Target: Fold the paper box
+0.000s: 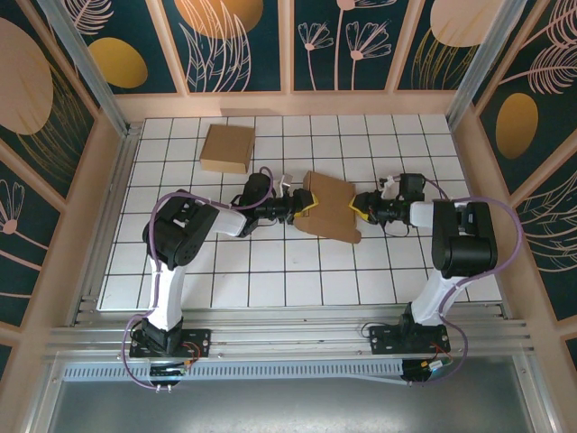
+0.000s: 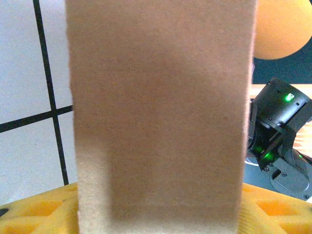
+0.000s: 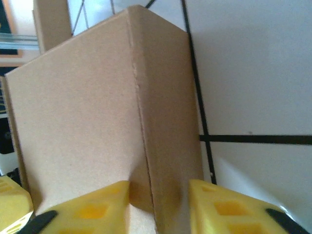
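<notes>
Brown cardboard paper box [image 1: 329,207], at frame centre, is being flanked along its left-right axis: left tool [image 1: 305,203] at its left edge, grip undeterminable; right tool [image 1: 358,209], jaws parted, straddling the right crease.

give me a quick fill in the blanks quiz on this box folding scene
1. The paper box lies ____ the left gripper and the right gripper.
2. The fingers are ____ in colour.
3. The table carries a grid of ____ lines.
4. A second cardboard box sits toward the table's far ____ corner.

Missing words: between; yellow; black; left
</notes>
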`<state>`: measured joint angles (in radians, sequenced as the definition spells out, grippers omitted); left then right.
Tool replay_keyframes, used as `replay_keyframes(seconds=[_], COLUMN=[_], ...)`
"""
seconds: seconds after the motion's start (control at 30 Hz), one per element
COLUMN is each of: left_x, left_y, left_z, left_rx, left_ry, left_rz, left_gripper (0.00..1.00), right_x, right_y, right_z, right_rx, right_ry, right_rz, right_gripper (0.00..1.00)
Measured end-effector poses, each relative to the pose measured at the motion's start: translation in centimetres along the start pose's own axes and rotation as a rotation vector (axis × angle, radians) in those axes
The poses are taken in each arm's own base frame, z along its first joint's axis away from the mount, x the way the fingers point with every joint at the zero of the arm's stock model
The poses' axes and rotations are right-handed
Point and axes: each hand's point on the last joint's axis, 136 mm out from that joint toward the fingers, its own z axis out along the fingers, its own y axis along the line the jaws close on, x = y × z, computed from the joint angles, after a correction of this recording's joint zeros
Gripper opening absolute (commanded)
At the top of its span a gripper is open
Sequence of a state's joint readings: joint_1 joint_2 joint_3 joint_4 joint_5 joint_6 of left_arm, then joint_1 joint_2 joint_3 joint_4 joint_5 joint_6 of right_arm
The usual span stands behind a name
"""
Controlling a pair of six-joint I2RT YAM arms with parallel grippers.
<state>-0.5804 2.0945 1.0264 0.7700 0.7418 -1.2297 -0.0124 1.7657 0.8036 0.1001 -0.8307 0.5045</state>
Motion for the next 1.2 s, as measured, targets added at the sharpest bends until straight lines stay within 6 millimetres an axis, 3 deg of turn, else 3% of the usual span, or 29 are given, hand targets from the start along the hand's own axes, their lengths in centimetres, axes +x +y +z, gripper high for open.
replay_keyframes(seconds=[0.1,0.17,0.27,0.33,0.4,0.47,0.53,0.63,0.7,0.87,1.0,1.07,1.2], left_x=[-0.1,-0.4,-1.0,-1.7,-2.6,-3.4,-4.0,-4.6,-4.7,-4.6,-4.7,-4.9,-5.1], left_y=[0.4,0.0,-1.5,-2.9,-3.9,-4.6,-4.7,-4.8,-4.9,-5.7,-6.7,-6.8,-6.5], left_z=[-0.2,-0.6,-1.7,-2.9,-4.1,-5.4,-6.4,-7.5,-7.9,-8.6,-9.1,-9.3,-9.5], left_rx=[-0.038,-0.06,-0.08,-0.084,-0.089,-0.1,-0.114,-0.13,-0.133,-0.127,-0.111,-0.113,-0.116], left_ry=[-0.018,-0.039,-0.085,-0.125,-0.165,-0.201,-0.23,-0.265,-0.278,-0.294,-0.309,-0.322,-0.329], left_rz=[-0.018,-0.022,-0.018,-0.015,-0.017,-0.031,-0.055,-0.089,-0.103,-0.13,-0.133,-0.136,-0.155], left_gripper=[0.55,0.55,0.55,0.54,0.54,0.54,0.54,0.52,0.5,0.48,0.48,0.48,0.49], right_x=[-0.1,-0.7,-1.9,-1.6,0.3,3.5,7.2,10.8,11.6,9.8,7.8,7.3,6.0], right_y=[0.1,1.5,6.0,10.6,15.0,18.8,20.5,19.3,17.7,15.4,14.6,14.4,15.0], right_z=[-1.3,-3.0,-5.9,-7.0,-7.0,-6.3,-5.2,-2.9,-1.4,1.2,3.0,3.7,4.6], right_rx=[0.072,0.1,0.111,0.103,0.07,0.014,-0.028,0.004,0.067,0.275,0.424,0.463,0.523], right_ry=[-0.038,-0.097,-0.224,-0.307,-0.348,-0.37,-0.371,-0.348,-0.311,-0.324,-0.372,-0.374,-0.41], right_rz=[0.007,-0.031,-0.206,-0.43,-0.673,-0.956,-1.234,-1.562,-1.71,-1.962,-2.076,-2.11,-2.144], right_gripper=[0.56,0.69,0.81,0.82,0.83,0.89,0.98,0.99,0.99,0.99,0.97,0.94,0.75])
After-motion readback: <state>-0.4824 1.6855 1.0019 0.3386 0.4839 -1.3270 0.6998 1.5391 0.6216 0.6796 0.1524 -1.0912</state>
